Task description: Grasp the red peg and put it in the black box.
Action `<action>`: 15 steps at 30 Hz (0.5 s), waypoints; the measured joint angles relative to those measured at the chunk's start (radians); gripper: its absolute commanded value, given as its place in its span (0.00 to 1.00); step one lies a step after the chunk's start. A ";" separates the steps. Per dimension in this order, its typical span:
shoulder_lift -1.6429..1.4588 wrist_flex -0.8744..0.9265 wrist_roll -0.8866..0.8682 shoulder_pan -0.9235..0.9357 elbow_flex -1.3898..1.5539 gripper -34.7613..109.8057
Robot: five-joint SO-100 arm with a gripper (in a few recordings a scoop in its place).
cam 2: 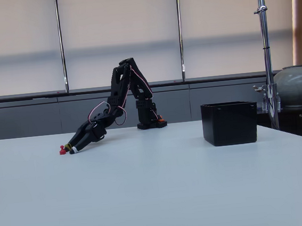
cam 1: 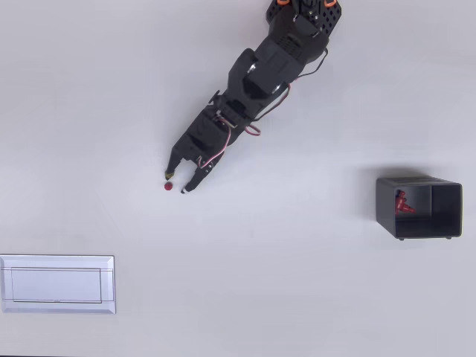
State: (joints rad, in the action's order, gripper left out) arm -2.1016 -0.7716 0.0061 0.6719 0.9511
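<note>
The step in hand looks like the approach to the grasp: the red peg (cam 1: 168,186) lies on the white table (cam 1: 297,297), well apart from the black box (cam 1: 419,207), and nothing is lifted yet. In the overhead view the gripper (cam 1: 178,184) reaches down and away from the box with its two fingers spread apart and nothing between them, one tip just above the peg and the other beside it on the box's side, so the peg sits at the edge of the gap between the tips, not squarely inside it. The fixed view agrees: the gripper (cam 2: 69,149) is tilted low with its tips at the table, and the peg (cam 2: 62,150) is just past them on the side away from the box (cam 2: 229,122). The next move likely calls for a small shift further from the box so that both fingers flank the peg, then a careful close, since so tiny a piece could squirt out sideways. The box already holds other small red pieces (cam 1: 402,203) against its inner wall. A flat pale grey plate (cam 1: 57,284) lies far from the box, clear of the likely carry path
</note>
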 measured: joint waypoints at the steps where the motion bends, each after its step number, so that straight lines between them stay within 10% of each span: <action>1: -0.002 0.012 0.000 0.000 0.009 0.35; 15: -0.040 0.028 0.000 0.002 0.074 0.35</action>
State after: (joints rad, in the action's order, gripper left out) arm -2.1414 -0.7440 0.0061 0.6734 1.0247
